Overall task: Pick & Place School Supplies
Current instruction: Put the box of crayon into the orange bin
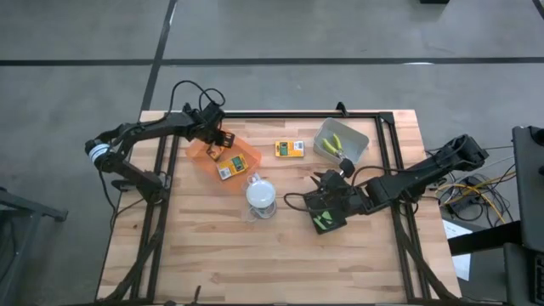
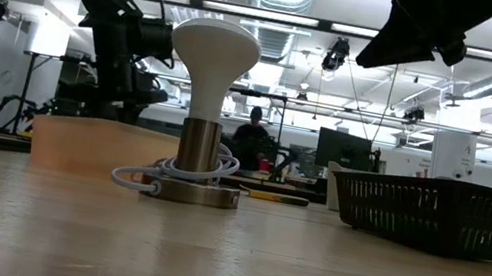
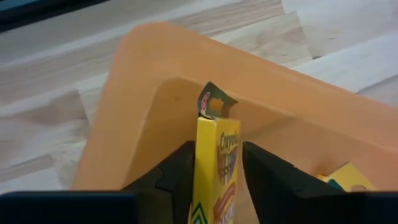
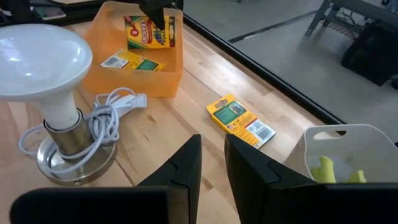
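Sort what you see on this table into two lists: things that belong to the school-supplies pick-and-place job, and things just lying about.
Job:
- crayon box between the left pincer fingers, over the orange tray
- crayon box in that tray
- crayon box on the table

Lying about:
- white lamp
- black basket

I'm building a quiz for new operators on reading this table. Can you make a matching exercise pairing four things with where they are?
Things
A. upright crayon box
B. lone crayon box
C. yellow-green-handled tools
D. white lamp

Places
1. inside the grey tray
2. lying flat on bare wood between the orange and grey trays
3. inside the orange tray
4. standing on its own base on the wood, its white cord coiled around it

Pairs: A-3, B-2, C-1, D-4
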Robot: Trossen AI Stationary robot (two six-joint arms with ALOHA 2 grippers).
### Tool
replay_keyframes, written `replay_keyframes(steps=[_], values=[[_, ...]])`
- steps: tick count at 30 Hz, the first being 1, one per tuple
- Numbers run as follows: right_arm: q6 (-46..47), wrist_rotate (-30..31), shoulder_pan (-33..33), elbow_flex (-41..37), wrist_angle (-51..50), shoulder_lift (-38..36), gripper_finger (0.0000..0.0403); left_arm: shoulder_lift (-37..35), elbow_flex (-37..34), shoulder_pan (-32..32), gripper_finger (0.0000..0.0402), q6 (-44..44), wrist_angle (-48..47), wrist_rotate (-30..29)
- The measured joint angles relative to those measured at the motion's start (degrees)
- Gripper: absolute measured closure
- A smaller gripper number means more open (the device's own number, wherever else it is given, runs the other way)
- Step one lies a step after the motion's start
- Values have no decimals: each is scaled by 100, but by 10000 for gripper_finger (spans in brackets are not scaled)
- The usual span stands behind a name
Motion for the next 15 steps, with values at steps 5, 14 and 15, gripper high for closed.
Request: replay_keyframes(steps=[5, 14, 15], values=[[-2, 0, 0, 0, 0, -1, 335, 0, 0, 9, 245, 0, -18, -106], [-2, 0, 0, 0, -2, -1, 335, 0, 0, 9, 215, 64, -151, -380], [-2, 0, 0, 0, -2, -1, 335, 0, 0, 9, 213, 66, -176, -480]])
